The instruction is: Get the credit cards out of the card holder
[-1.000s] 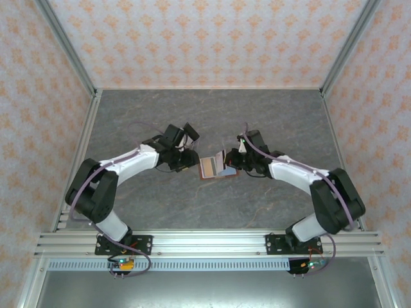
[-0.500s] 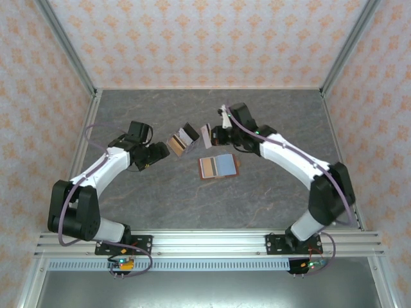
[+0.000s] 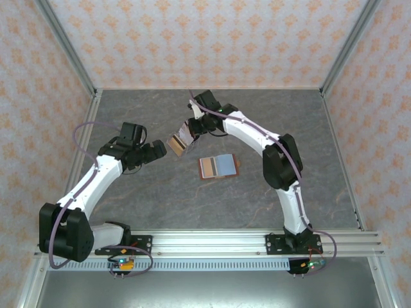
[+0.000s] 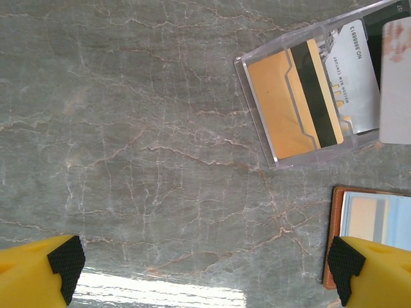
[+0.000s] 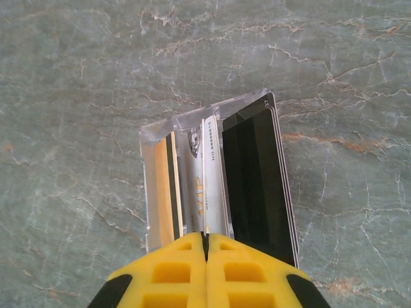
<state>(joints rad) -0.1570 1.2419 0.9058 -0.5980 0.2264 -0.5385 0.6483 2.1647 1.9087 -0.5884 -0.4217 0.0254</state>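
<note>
The card holder lies open on the table, reddish-brown outside and pale blue inside; its corner shows beside my left fingertip. My right gripper is shut on a pale credit card, seen edge-on between the yellow fingers, over a clear plastic box. That box holds an orange card with a black stripe, a silver one and a black one. My left gripper is open and holds nothing, left of the box, its fingertips wide apart over bare table.
Grey marble tabletop enclosed by patterned walls with metal frame posts. The aluminium rail carrying both arm bases runs along the near edge.
My right arm has swung left from the card holder to above the clear box, carrying a card. My left gripper has opened and drawn back to the left.
</note>
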